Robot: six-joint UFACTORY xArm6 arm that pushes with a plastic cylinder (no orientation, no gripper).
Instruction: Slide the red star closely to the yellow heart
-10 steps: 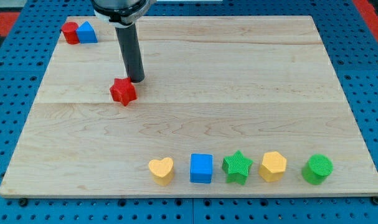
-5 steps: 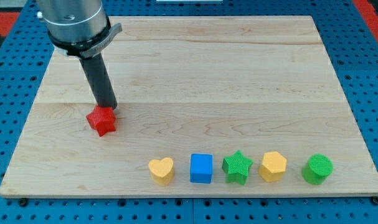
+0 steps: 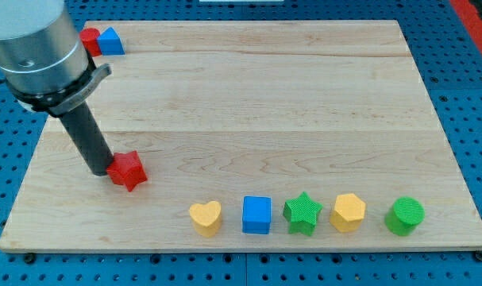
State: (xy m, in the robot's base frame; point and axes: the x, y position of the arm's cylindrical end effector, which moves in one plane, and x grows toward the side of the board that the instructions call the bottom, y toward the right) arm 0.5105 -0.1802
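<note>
The red star [image 3: 129, 169] lies on the wooden board [image 3: 304, 103] at the left, below the middle. My tip [image 3: 100, 171] is at the star's left side, touching it. The yellow heart [image 3: 206, 216] sits near the board's bottom edge, to the lower right of the star, about a hand's width away. It is the leftmost of a row of blocks.
Right of the heart stand a blue cube [image 3: 256, 214], a green star [image 3: 302, 213], a yellow hexagon [image 3: 348, 212] and a green cylinder [image 3: 404, 216]. A red block [image 3: 90, 40] and a blue triangular block [image 3: 109, 41] sit at the top left corner.
The rod has swung from above the star to its left side. The red star has moved down and to the left over the second, then slightly down.
</note>
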